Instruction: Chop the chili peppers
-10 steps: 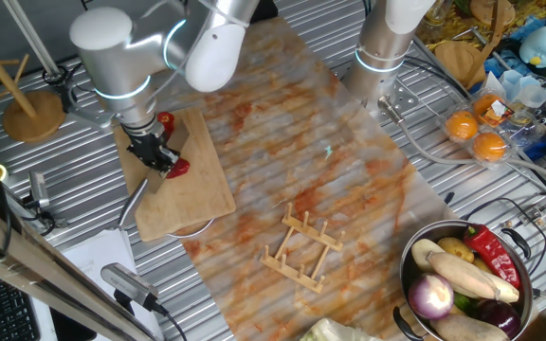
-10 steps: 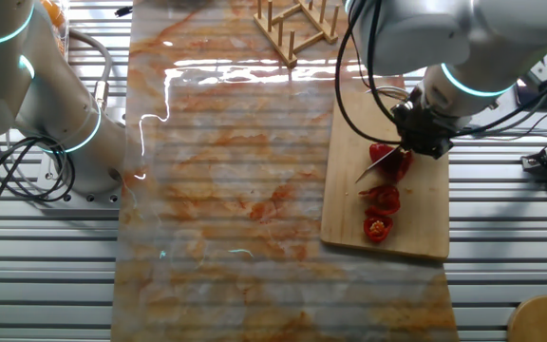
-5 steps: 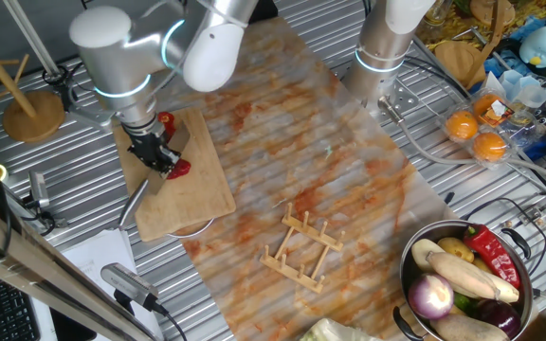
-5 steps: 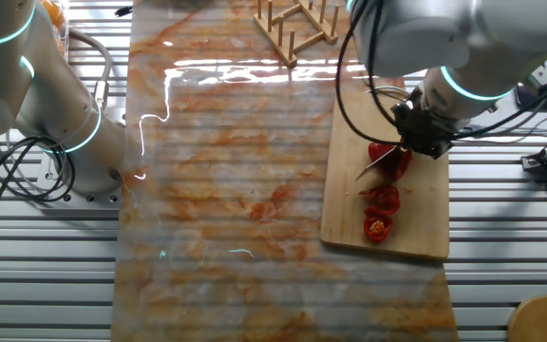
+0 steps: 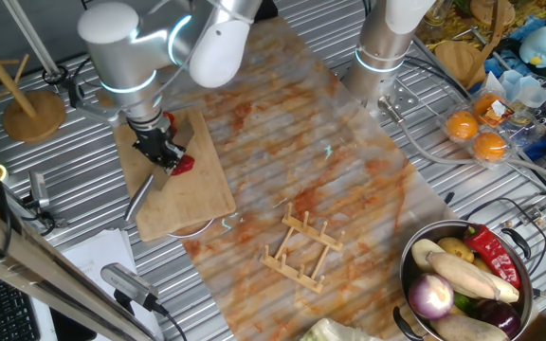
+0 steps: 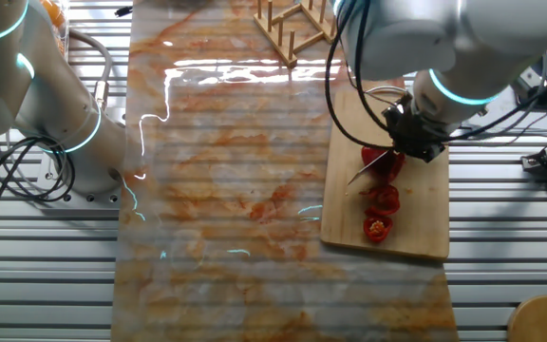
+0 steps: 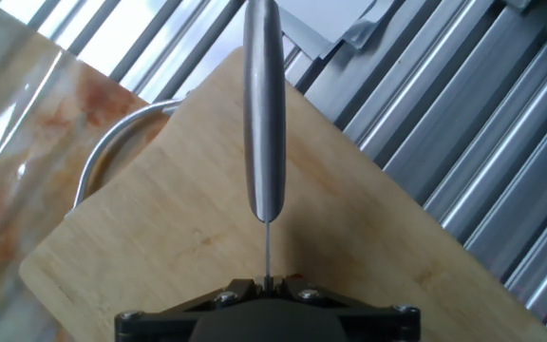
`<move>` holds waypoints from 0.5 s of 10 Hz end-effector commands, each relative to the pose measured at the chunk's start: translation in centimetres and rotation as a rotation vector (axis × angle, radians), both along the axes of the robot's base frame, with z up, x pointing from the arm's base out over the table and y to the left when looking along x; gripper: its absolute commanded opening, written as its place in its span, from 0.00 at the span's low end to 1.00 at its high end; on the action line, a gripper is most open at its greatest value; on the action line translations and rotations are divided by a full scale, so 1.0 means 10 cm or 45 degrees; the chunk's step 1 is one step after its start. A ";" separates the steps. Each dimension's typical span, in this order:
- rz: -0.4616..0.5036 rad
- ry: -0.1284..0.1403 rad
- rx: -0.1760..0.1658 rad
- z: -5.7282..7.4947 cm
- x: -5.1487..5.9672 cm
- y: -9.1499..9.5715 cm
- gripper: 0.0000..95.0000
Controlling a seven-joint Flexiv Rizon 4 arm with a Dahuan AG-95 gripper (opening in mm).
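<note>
One gripper (image 6: 408, 144) clamped on knife (image 6: 367, 167), blade among chili peppers (image 6: 382, 198).

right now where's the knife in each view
One fixed view: the knife runs down-left from the gripper, over the left edge of the cutting board.
The other fixed view: its blade slants down-left from the gripper, beside the chili peppers at centre right.
Hand view: it runs straight up the middle of the picture.
Shared landmark: the cutting board.
</note>
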State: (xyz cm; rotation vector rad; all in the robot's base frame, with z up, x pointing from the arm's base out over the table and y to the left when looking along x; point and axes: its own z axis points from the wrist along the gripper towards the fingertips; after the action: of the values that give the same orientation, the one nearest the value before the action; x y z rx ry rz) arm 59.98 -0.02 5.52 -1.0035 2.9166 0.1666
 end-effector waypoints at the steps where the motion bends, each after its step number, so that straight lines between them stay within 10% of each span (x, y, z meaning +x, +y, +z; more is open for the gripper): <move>1: 0.006 0.002 0.006 -0.23 0.03 0.03 0.00; 5: -0.011 -0.023 -0.006 -0.45 0.19 0.19 0.00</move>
State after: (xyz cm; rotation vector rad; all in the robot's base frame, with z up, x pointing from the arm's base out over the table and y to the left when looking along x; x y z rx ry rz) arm 62.11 1.69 5.03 -0.9804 2.9165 0.1386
